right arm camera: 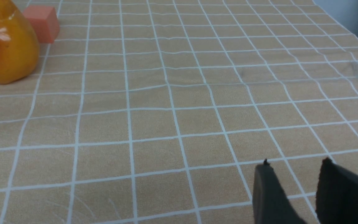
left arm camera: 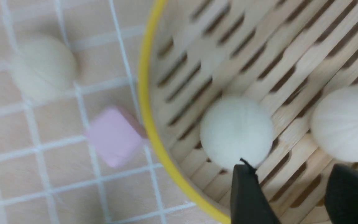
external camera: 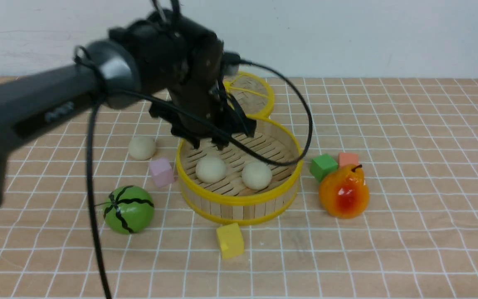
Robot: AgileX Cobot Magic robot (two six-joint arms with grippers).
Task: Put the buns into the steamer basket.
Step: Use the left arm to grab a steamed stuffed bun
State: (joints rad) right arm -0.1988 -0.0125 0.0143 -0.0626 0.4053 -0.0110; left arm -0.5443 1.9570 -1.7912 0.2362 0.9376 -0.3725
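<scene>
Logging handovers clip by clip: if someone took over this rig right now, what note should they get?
Left gripper: open, empty, over the steamer basket.
Right gripper: open, empty, over the table.
Done: left bun and right bun lie side by side on the basket floor.
Left to do: third bun sits on the table to the basket's left, just beyond the pink cube. Pick it up and place it in the basket.
</scene>
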